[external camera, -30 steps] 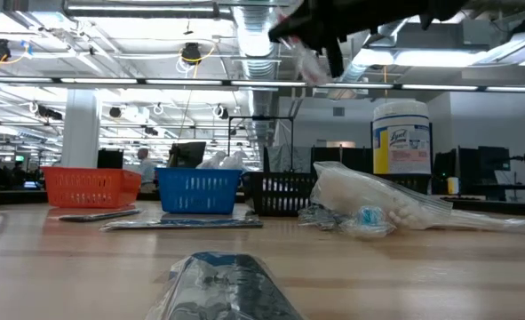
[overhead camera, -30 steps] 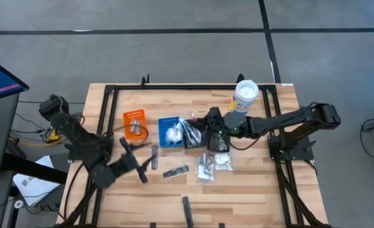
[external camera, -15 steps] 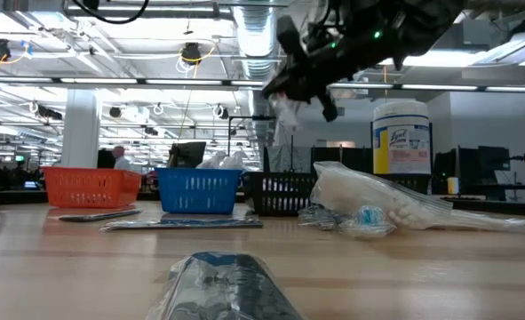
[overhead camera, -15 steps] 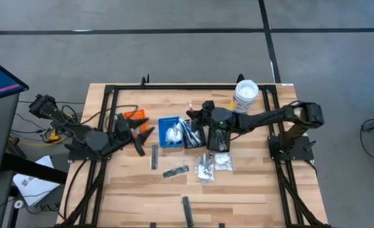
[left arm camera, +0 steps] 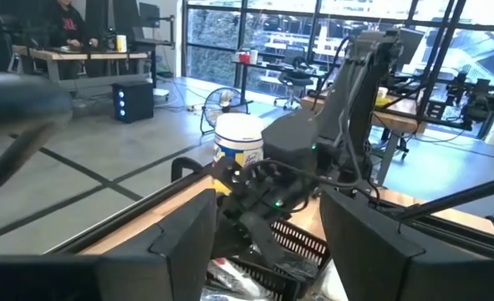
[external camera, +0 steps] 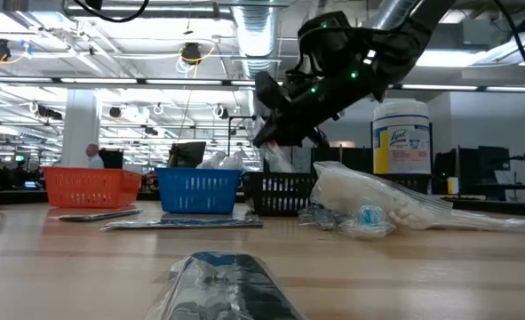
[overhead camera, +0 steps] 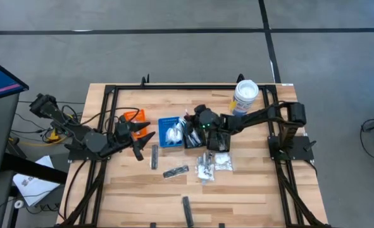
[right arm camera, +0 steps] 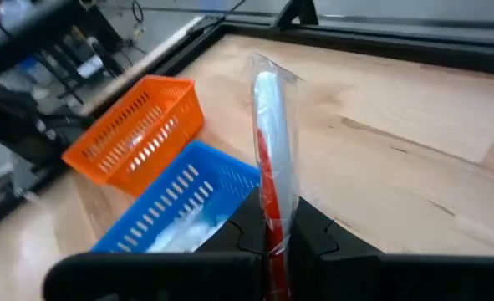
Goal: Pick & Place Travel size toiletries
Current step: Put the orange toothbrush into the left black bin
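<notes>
My right gripper (overhead camera: 192, 120) is shut on a slim clear-wrapped stick with a red core (right arm camera: 267, 142). It hovers over the far side of the black bin (overhead camera: 193, 135), beside the blue bin (overhead camera: 169, 132). In the low view it hangs just above the black bin (external camera: 282, 190). My left gripper (overhead camera: 142, 134) stands open and holds nothing, at the near right corner of the orange bin (overhead camera: 133, 116). More toiletries lie flat on the wood: a dark stick (overhead camera: 154, 156), a sachet (overhead camera: 175, 171) and crinkly packets (overhead camera: 214, 164). My right gripper pinches one end of the stick (right arm camera: 272, 224) between its two fingers. The fingers come slanting down from the table's right and lie along the stick. The rest of the stick juts out ahead of the fingertips. It is lifted clear, above the bins.
A white tub with a blue label (overhead camera: 245, 95) stands at the far right, behind my right arm. The blue bin holds white packets. A dark wrapped item (overhead camera: 187, 210) lies near the front edge. A black frame borders the table's far side and both ends.
My right gripper has come down and moved toward the table's left with the stick, from high over the black bin to just above the bins. My left gripper has swung from the near left toward the far edge, up to the orange bin, and has rolled; it stays open.
</notes>
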